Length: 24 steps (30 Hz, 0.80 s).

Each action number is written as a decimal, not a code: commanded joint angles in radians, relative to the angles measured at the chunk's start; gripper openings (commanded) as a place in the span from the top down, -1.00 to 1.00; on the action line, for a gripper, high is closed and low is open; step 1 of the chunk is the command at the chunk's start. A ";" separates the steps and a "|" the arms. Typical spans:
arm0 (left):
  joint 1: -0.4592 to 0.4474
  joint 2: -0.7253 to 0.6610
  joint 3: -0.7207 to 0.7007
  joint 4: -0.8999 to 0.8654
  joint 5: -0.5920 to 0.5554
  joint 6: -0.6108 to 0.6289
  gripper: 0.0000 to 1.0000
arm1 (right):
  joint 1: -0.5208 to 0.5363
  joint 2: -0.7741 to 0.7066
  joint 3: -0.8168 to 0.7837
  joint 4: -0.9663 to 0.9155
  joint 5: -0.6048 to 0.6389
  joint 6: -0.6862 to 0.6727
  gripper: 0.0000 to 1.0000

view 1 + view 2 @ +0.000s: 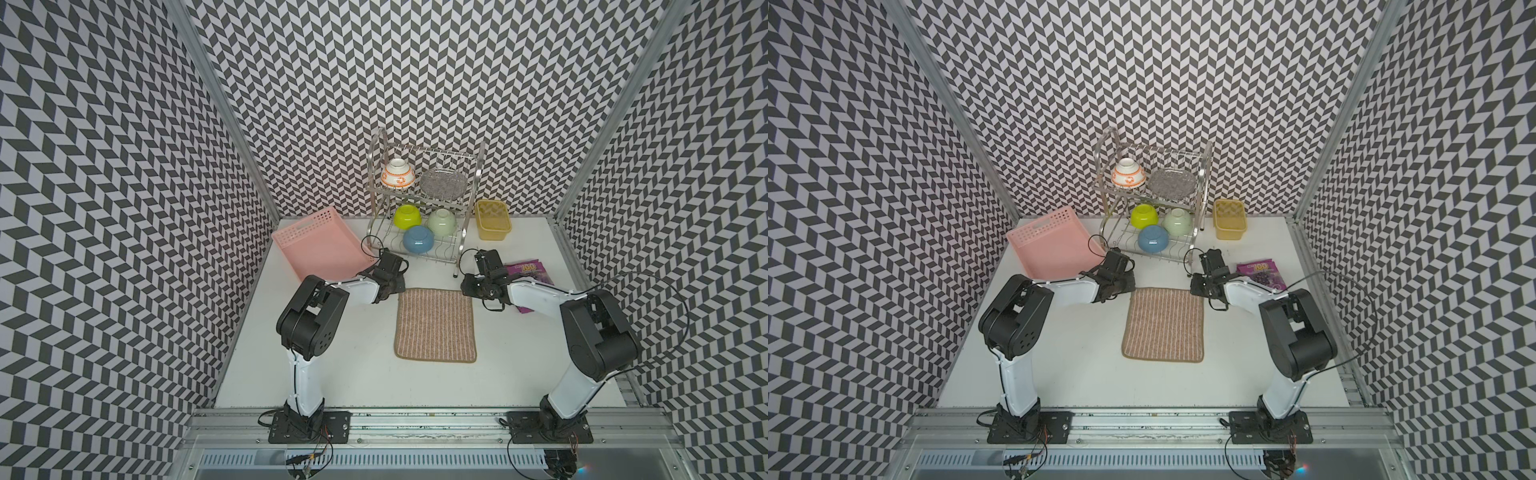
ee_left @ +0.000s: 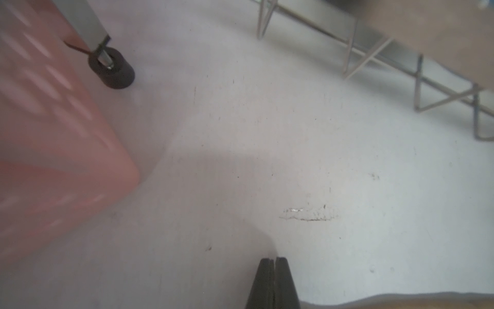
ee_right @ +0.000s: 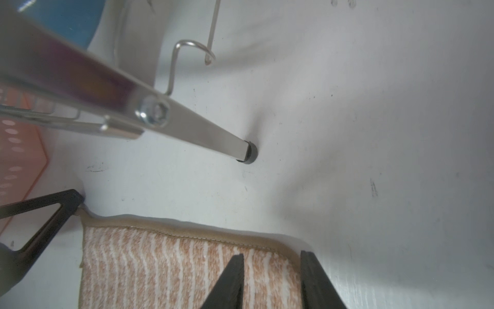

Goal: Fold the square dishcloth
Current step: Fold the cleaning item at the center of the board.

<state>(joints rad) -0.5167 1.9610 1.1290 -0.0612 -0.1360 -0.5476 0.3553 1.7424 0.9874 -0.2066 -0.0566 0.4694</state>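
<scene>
The brown striped dishcloth (image 1: 435,324) (image 1: 1163,324) lies flat and unfolded on the white table in both top views. My left gripper (image 1: 394,292) (image 1: 1126,291) stands at its far left corner. In the left wrist view that gripper (image 2: 273,259) is shut over bare table, nothing shows between its fingers, and the cloth's edge (image 2: 401,301) lies just beside them. My right gripper (image 1: 467,286) (image 3: 272,255) is open at the far right corner. One of its fingertips (image 3: 238,260) is over the dishcloth (image 3: 173,267) and the other is at the hem.
A pink basket (image 1: 320,245) sits far left, close to the left gripper. A wire dish rack (image 1: 457,249) with several bowls stands just behind the cloth, its foot (image 3: 247,154) near the right gripper. A yellow container (image 1: 492,220) and a purple packet (image 1: 530,270) lie to the right.
</scene>
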 commanded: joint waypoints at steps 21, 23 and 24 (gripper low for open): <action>-0.001 -0.042 -0.048 -0.044 -0.009 0.014 1.00 | -0.004 0.074 0.019 0.011 0.021 -0.027 0.81; -0.001 -0.064 -0.060 -0.028 -0.014 0.016 1.00 | -0.004 0.068 0.025 0.014 0.022 -0.033 0.83; 0.000 -0.078 -0.068 -0.013 -0.016 0.020 1.00 | -0.004 0.064 0.028 0.017 0.022 -0.036 0.84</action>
<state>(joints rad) -0.5167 1.9285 1.0893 -0.0563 -0.1379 -0.5426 0.3553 1.8034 0.9924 -0.2031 -0.0486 0.4484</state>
